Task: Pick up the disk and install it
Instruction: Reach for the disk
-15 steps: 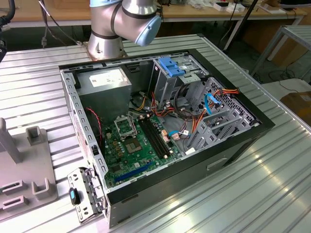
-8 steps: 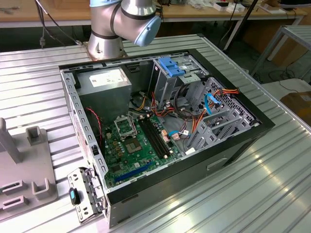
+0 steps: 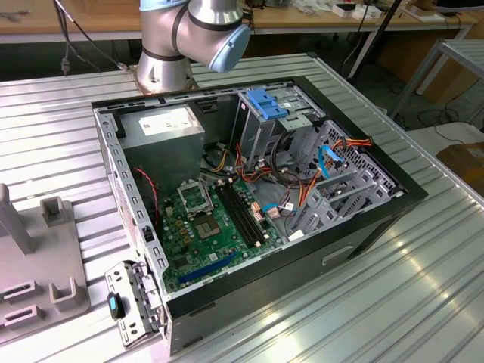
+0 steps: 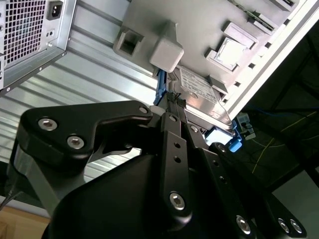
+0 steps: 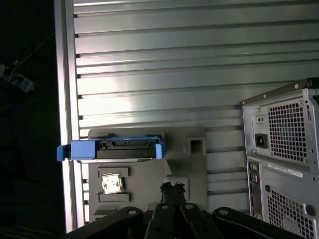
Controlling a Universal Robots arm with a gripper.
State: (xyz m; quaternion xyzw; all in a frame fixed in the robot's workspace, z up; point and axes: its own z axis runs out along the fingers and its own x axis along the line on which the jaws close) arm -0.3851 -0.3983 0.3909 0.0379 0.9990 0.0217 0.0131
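"So where is the disk (image 5: 110, 149)?" asks one.

"It sits on the grey holder (image 5: 189, 164), right by the edge of the metal table (image 5: 149, 64)," says the other. "It is well apart from the computer case (image 3: 249, 283), which lies open with its parts showing."

"Does the gripper (image 5: 172, 188) have it?"

"No. Its two jaws are pressed together and pinch nothing. The gripper hangs over the holder, near the disk, but does not touch it (the blue rail (image 5: 82, 149) around the disk makes it easy to spot)."

"Which step is this, then?"

"It looks like the very start, the part where the arm gets to the disk. Nothing is picked up, and nothing is put in the case."

"And what does the grab call for?"

"Most likely the jaws must spread first, since shut jaws cannot go around the disk. Then the gripper has to line up with the disk and come at it straight. That way it does not bump the holder's little blocks or push the disk off the table's edge."
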